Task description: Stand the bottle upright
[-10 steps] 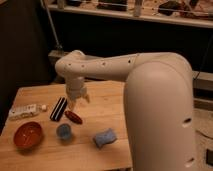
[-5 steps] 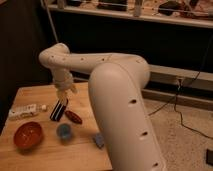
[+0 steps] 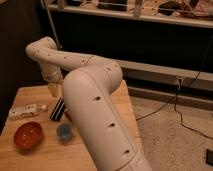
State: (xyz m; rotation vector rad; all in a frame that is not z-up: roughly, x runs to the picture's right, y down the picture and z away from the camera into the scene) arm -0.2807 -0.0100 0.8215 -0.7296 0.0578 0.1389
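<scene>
The gripper [image 3: 54, 89] hangs over the wooden table [image 3: 32, 94], behind the red bowl [image 3: 27, 135] and to its right. Its tip is a pale shape against the wood, and it is partly open. Just below it lies a black bar with white stripes [image 3: 57, 109], its right end hidden by the white arm [image 3: 95, 100]. The bottle [image 3: 25, 111] lies on its side directly behind the red bowl, close to it but apart, with its cap end pointing right towards the bar. A small blue cup [image 3: 63, 131] stands just right of the bowl. The arm's bulk hides the table farther right of the bowl, and the picture's edge cuts off the table in front of the bowl.
</scene>
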